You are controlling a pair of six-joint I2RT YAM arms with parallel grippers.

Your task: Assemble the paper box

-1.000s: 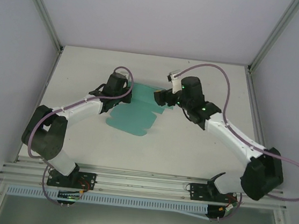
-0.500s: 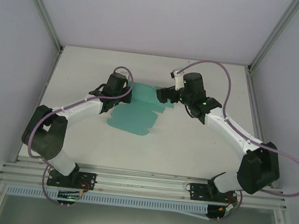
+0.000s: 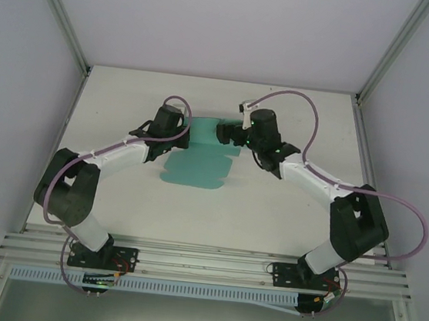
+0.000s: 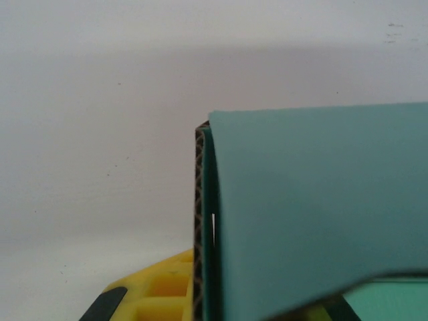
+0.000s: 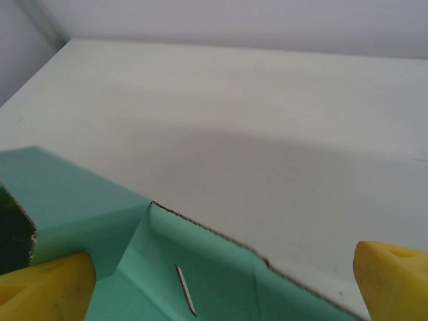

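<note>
While it lies on the table (image 3: 271, 206) toward the far middle, one paper box (image 3: 198, 165) sheet sits between two grippers. Left gripper (image 3: 175, 137) meets its raised left flap, which hides the closure, so I cannot tell. Right gripper (image 3: 224, 134) is at the far-right edge with both fingers (image 5: 47, 287) wide apart.

Left arm bent at elbow, left gripper (image 3: 174, 137) angled downward, one yellow finger (image 4: 150, 297) visible, jaw gap obscured. Right arm stretched inward, right gripper (image 3: 224, 134) raised, yellow fingers (image 5: 47, 287) spread wide
</note>
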